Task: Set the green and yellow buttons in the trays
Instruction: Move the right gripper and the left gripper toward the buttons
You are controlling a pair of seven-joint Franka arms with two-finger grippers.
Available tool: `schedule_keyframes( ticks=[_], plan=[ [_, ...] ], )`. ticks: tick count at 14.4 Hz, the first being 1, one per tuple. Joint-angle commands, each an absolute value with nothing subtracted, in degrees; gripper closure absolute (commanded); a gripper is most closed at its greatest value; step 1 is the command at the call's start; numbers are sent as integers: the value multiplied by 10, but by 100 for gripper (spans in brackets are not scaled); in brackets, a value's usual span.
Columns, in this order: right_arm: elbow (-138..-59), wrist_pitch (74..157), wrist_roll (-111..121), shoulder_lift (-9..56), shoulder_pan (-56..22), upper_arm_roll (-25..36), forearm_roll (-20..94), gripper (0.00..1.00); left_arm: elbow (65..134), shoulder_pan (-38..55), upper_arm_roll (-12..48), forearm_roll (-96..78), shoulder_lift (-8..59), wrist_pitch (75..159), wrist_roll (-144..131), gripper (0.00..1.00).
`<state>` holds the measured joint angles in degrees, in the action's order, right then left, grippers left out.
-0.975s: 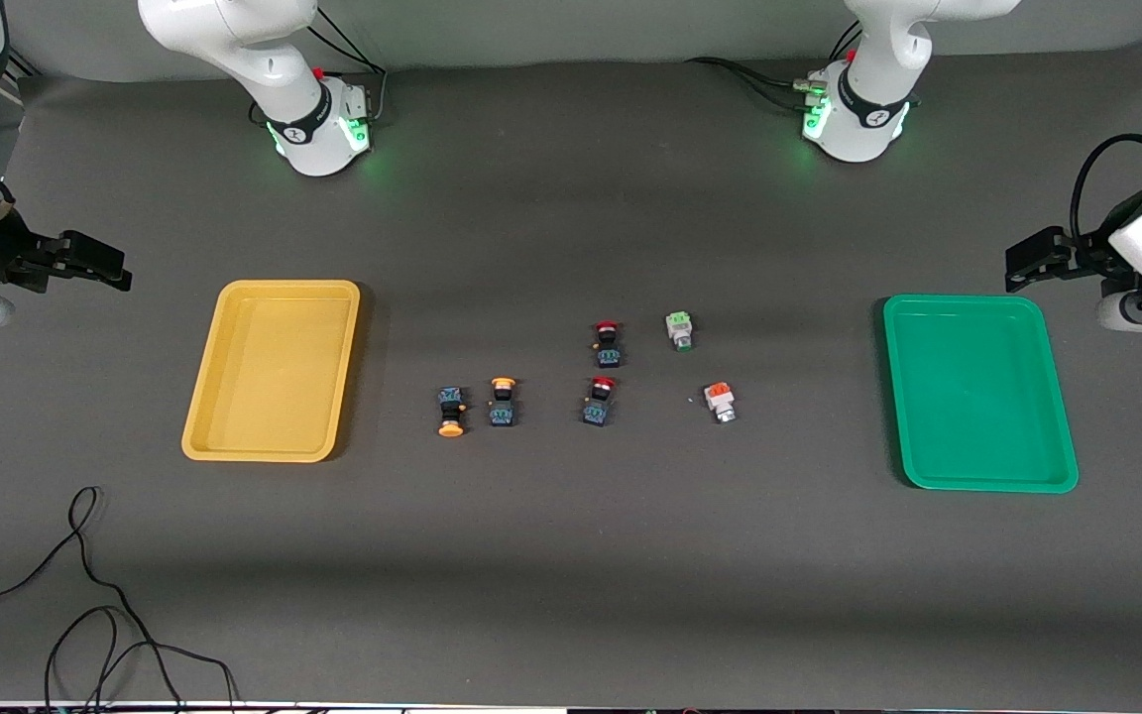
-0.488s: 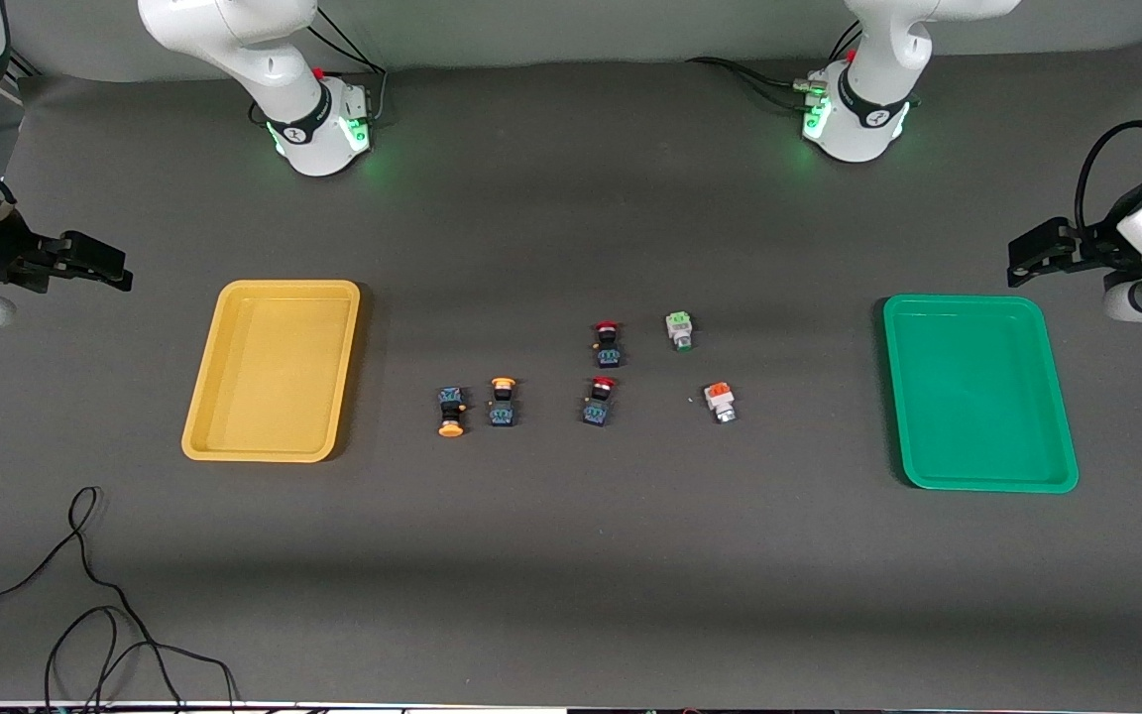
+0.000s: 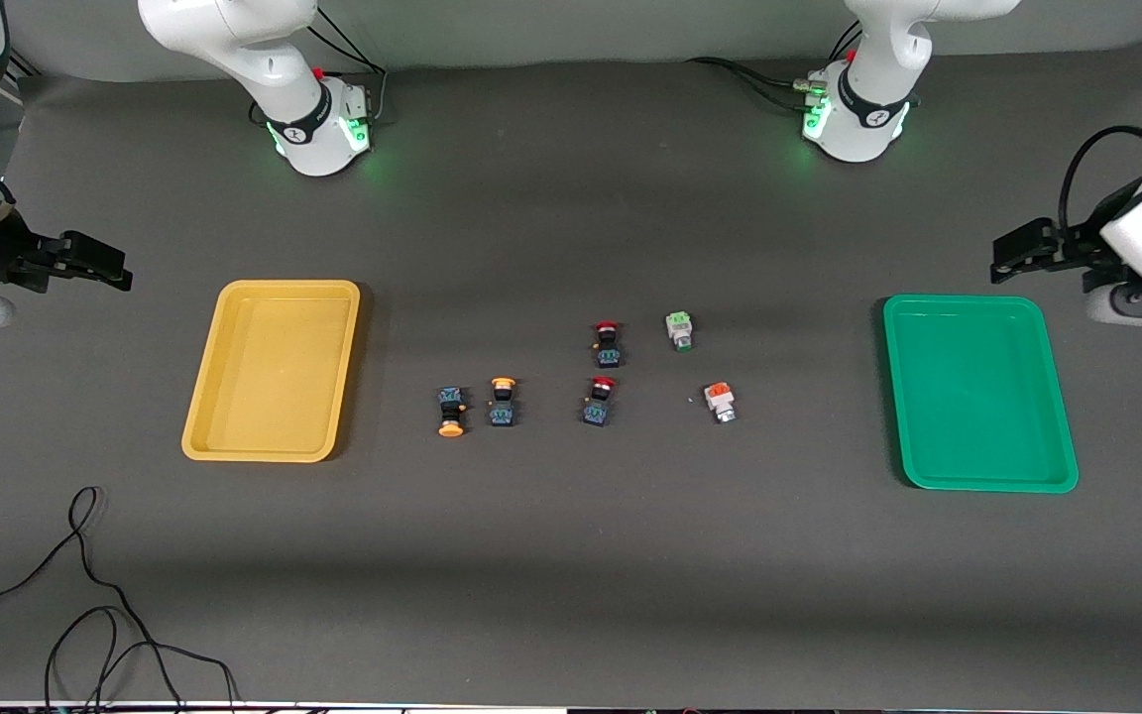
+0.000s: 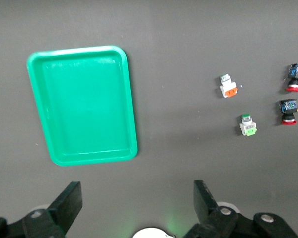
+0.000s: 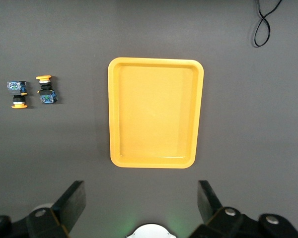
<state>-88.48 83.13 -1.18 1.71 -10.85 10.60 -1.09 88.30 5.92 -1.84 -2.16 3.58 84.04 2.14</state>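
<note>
The yellow tray [image 3: 284, 289] lies toward the right arm's end and the green tray [image 3: 977, 303] toward the left arm's end; both are empty. Two yellow-capped black buttons [image 3: 450, 412] [image 3: 503, 401] lie beside the yellow tray [image 5: 156, 111], and also show in the right wrist view [image 5: 17, 94] [image 5: 45, 89]. The green-capped white button [image 3: 678, 329] [image 4: 248, 125] lies mid-table. My left gripper [image 3: 1003, 260] [image 4: 137, 191] is open and empty over the table by the green tray [image 4: 82, 104]. My right gripper [image 3: 113, 269] [image 5: 141, 191] is open and empty over the table by the yellow tray.
Two red-capped black buttons [image 3: 607, 343] [image 3: 598, 400] lie between the yellow-capped pair and the green one. A white button with an orange cap [image 3: 720, 402] lies nearer the camera than the green one. A black cable [image 3: 85, 595] loops at the front corner.
My left gripper has shifted a little toward the table's middle, near the green tray's corner. The right arm and all the buttons have not moved.
</note>
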Motion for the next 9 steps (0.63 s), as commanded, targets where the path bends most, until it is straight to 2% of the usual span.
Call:
schedule_keyframes(
  ticks=[1, 3, 4, 7, 9],
  plan=[
    [-872, 822, -20, 20, -112, 108, -16, 0, 990, 77, 3, -32, -19, 902, -24, 0],
    [-873, 822, -13, 16, -112, 108, -15, 0, 1060, 81, 45, -32, -57, 957, -87, 0],
    [-874, 822, -21, 16, -114, 105, -15, 0, 1071, 84, 71, -32, -61, 968, -124, 0],
    [-874, 822, -98, 22, -149, 102, 22, 0, 1072, 119, 143, -32, -50, 1008, -264, 0],
    [-875, 824, -132, 32, -170, 101, 55, 0, 1072, 160, 162, -31, -45, 1026, -336, 0]
  ],
)
